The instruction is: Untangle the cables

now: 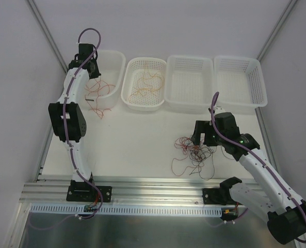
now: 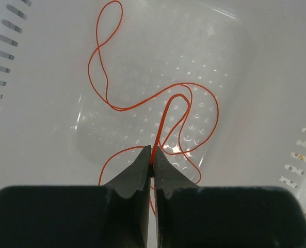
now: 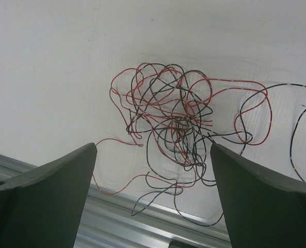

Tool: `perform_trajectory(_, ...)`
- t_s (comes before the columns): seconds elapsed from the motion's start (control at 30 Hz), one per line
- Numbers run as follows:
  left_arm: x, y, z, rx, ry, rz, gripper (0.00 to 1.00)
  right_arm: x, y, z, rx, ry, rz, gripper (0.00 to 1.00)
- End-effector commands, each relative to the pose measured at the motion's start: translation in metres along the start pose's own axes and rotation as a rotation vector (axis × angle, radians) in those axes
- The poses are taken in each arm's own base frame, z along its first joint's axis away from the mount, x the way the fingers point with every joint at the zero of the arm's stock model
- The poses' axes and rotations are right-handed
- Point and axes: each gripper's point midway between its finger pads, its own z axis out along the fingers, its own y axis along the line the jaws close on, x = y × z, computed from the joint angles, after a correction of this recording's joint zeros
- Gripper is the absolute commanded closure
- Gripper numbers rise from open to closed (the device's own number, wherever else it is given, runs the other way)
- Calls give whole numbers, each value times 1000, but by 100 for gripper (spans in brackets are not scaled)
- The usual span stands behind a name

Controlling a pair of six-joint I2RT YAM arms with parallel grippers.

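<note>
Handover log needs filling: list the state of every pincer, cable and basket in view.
Left pincer: shut on orange cable, over leftmost basket.
Right pincer: open, above the tangle.
Tangle: knotted, red and black, on the table.
Second basket: holds loose orange strands.
Third basket: nothing visible inside.
Fourth basket: nothing visible inside.

Your desk [image 1: 142, 134] is a plain white surface. Along its far edge you have four white containers in a row, side by side: a slotted tub [image 1: 117, 58] at the left, then three perforated baskets [image 1: 189, 107]. On the open surface to your right, nearer the front, the cables [image 1: 194, 150] lie in a loose tangle of red and black, with loops trailing toward the metal rail [image 1: 153, 188]. Just in front of the tub you see thin red strands [image 1: 98, 107]; whether they rest on the desk is unclear.
</note>
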Motion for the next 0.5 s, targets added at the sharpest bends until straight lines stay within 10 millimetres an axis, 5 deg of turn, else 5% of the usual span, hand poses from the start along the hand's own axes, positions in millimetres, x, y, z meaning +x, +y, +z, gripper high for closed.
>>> perform_trajectory(0.0, -13, -4, 2, 42, -34, -61, 97, -4, 2, -4, -3, -7, -6, 3)
perform_trajectory(0.33, -12, -7, 2, 68, -26, -71, 85, -6, 6, -2, -12, 1, 1, 3)
perform_trajectory(0.47, -22, -8, -12, 82, -54, -80, 69, -8, 8, -5, -17, -5, -1, 3)
